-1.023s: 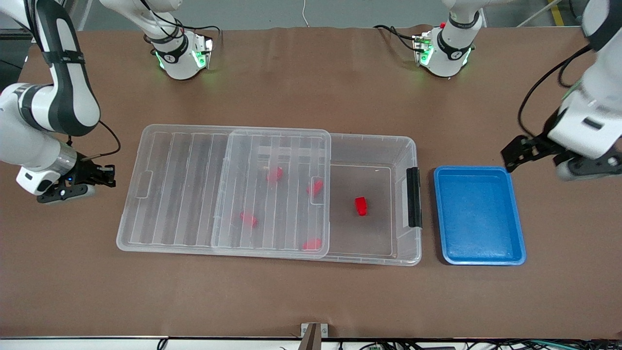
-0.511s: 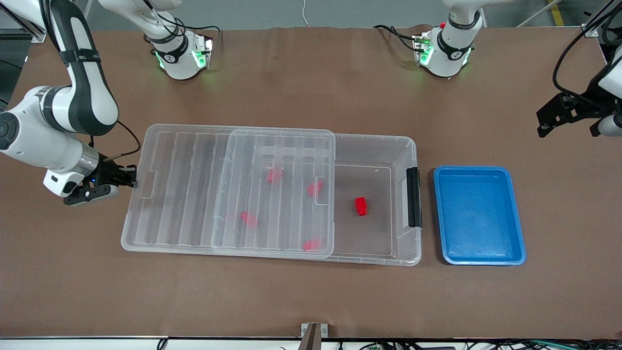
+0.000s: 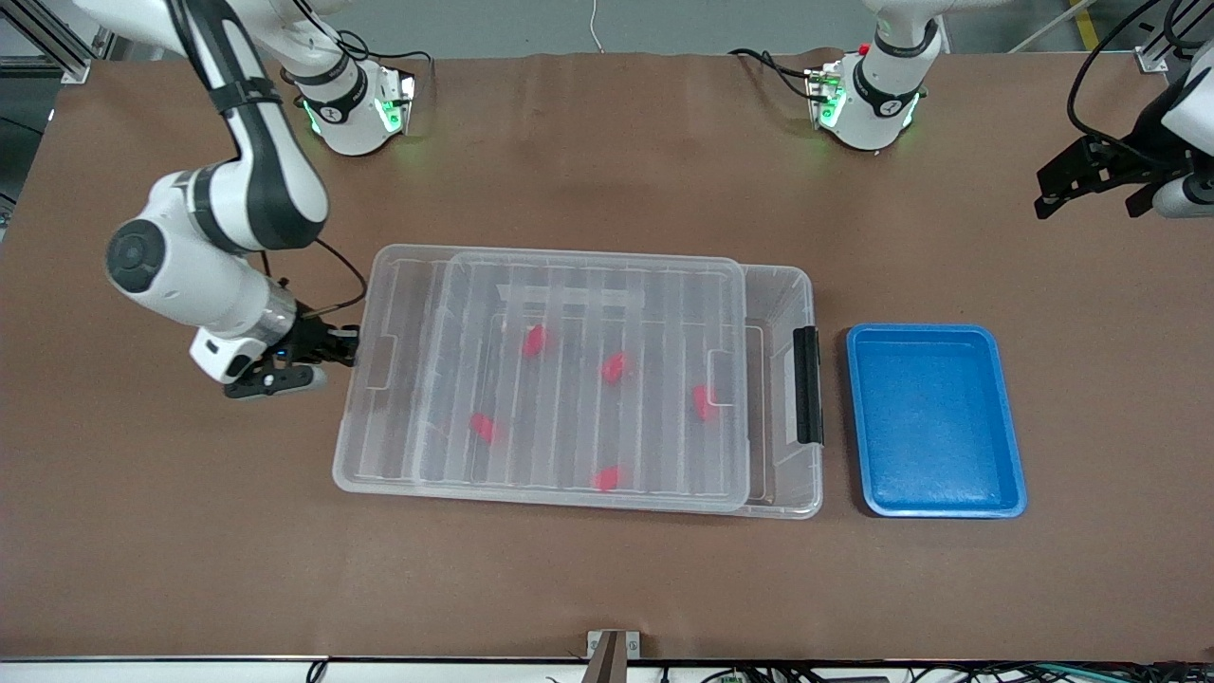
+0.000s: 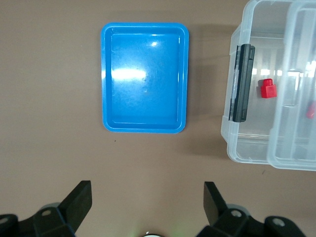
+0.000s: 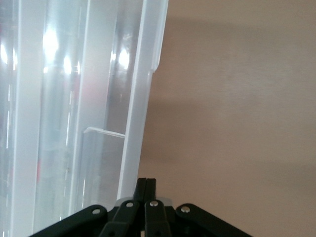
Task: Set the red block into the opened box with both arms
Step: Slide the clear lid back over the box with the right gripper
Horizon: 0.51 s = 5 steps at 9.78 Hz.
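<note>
Fingers of the right arm (image 3: 341, 343), pressed together with nothing between them, sit low at the right arm's end of the bench (image 3: 607, 588). Their tips touch the short edge of the ribbed, see-through plastic lid (image 3: 588, 285).

That lid lies flat on the large clear plastic storage box (image 3: 802, 285). It overhangs the box toward the right arm, and only a narrow strip beside the black handle (image 3: 807, 384) is uncovered. All five small red plastic blocks rest on the box floor, seen through the lid. The red block nearest the handle (image 3: 702, 403) lies under the lid's edge.

By the look of it, the step in hand is sliding the lid home. The push should run straight along the box's length and stay centred on that short edge, so the lid does not skew. The contact should stay low, so the closed tips cannot ride over the rim. A slow push matters too, since the box itself could slide toward the shallow blue plastic tray (image 3: 854, 417) just beside its handle end, near the bench's left-arm end.

The left arm waits. Its fingers (image 4: 213, 200) are spread wide and empty over bare bench near the corner at its own end, well apart from the box.
</note>
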Tool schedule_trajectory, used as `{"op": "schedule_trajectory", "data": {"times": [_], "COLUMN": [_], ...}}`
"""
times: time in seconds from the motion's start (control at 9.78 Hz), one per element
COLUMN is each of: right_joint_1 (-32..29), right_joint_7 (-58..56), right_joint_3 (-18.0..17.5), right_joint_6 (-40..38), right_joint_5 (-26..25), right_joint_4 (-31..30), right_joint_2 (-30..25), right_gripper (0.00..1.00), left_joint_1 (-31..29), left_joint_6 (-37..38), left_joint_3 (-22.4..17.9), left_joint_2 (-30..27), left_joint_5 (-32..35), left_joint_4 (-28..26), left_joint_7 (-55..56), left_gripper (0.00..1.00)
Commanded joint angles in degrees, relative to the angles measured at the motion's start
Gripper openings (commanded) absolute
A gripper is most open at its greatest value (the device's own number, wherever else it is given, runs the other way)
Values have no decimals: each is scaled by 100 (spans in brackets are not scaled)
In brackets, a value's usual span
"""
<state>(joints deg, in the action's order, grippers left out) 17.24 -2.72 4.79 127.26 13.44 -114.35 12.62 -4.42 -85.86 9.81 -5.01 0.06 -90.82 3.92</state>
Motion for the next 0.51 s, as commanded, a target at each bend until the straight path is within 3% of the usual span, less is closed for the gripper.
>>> {"op": "schedule_trajectory", "data": {"times": [0.0, 0.41], "right_joint_1": [86, 367], "right_joint_7": [25, 533], "right_joint_3": [48, 40], "right_joint_6": [70, 159], "right_joint_5": [124, 133], "right_joint_4": [149, 333], "right_joint_2": [161, 284], "right_gripper": [0, 0], "left_joint_1": [-6, -15], "left_joint_6": [8, 16], "left_joint_3": [118, 127], "left_joint_2": [52, 70], "left_joint_5": [11, 2], "left_joint_4": [-208, -217], "left_joint_7": [-49, -49], "left_gripper": [100, 100]}}
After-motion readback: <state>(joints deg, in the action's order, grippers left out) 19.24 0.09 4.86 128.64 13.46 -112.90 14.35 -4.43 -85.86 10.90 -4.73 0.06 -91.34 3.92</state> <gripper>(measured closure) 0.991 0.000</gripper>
